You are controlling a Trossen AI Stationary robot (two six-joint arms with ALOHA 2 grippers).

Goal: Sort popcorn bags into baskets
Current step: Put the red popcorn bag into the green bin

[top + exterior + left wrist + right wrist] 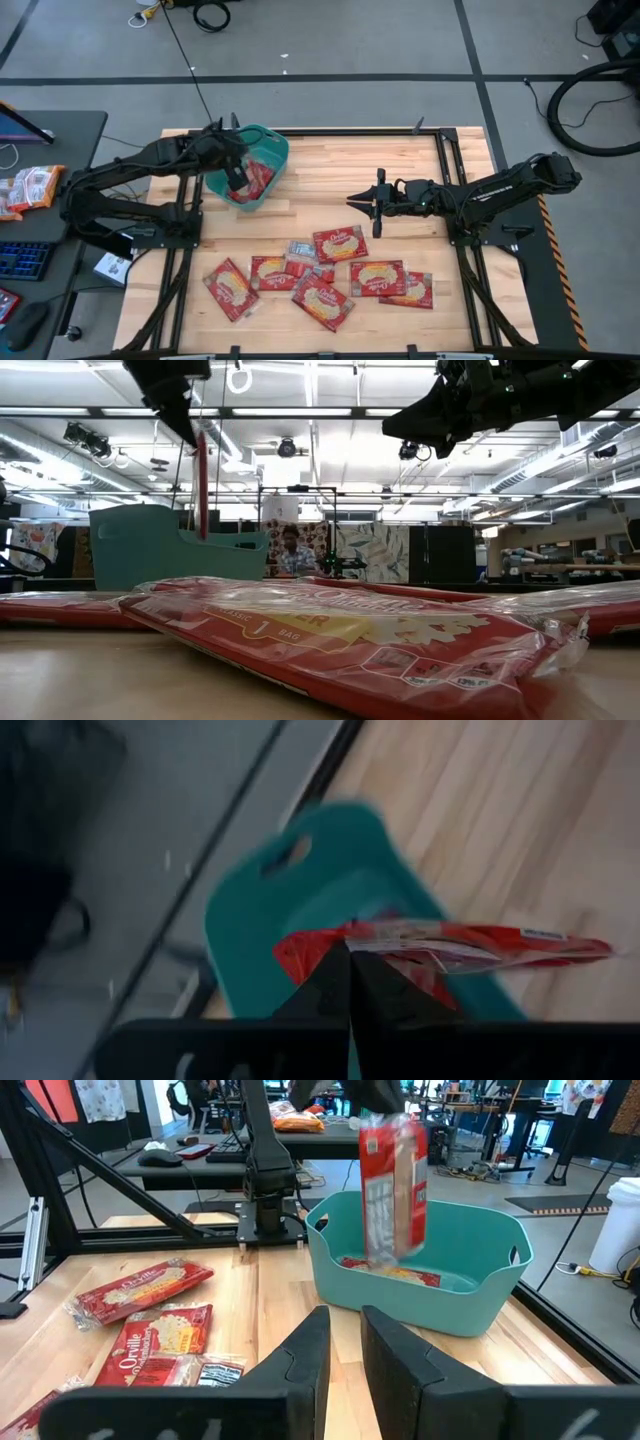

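Note:
My left gripper [238, 172] is shut on one red popcorn bag [393, 1190] above the teal basket [262, 150] at the table's far left. At least one more bag [390, 1272] lies on the basket's floor. Several popcorn bags [320, 278] lie flat on the wooden table near its front edge, some overlapping. My right gripper [362, 203] hovers over the middle of the table, pointing toward the basket. A narrow gap shows between its fingers [345, 1342], with nothing in it. My left gripper pinches the bag's upper end [385, 1125] between its two shut fingers [330, 982], coming from above and slanting down. The bag hangs upright below the fingers, over the basket's inside. Its lower end [202, 532] is about level with the basket's rim.
Black frame rails [445, 180] run along the table's left and right sides. A desk [50, 200] with a keyboard and another packet stands left of the table. In the low view a person [292, 552] is far off in the room behind.

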